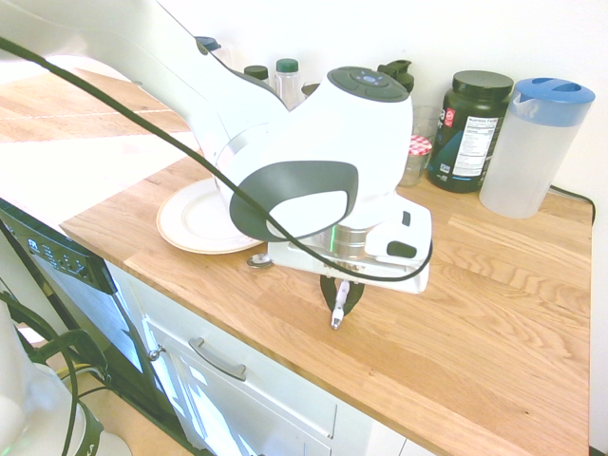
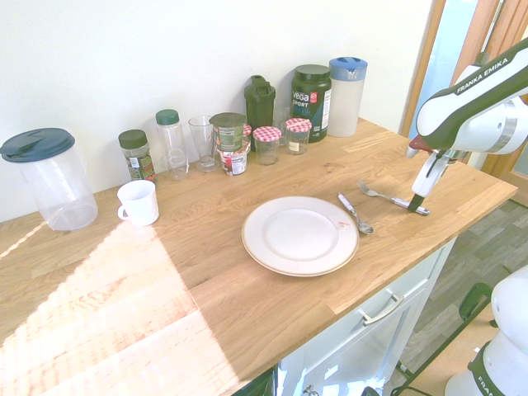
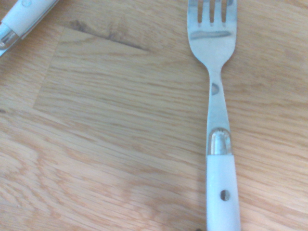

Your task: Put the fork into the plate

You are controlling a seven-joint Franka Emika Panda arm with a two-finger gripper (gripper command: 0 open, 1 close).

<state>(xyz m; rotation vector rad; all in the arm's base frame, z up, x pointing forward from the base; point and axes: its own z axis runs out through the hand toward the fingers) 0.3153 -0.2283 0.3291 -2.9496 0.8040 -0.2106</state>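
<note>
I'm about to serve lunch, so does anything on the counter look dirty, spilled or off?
One thing: the white plate has small reddish marks near its rim, on the side toward the spoon, which could be food residue. No spill shows elsewhere on the counter.

On my feeds, the slim fork with silver metal tines (image 3: 212, 29) had a white handle with a dark round rivet. I saw a thin tan-gold rim on the round white plate (image 2: 300, 236). The counter of pale honey wood (image 2: 190, 239) showed streaky brown grain. Red-and-white checks covered the lids of the clear glass jars (image 2: 266, 152). I made out blue on the lid of the frosted plastic pitcher (image 2: 346, 99), and white and red print on the black plastic tub (image 2: 311, 107).
</note>
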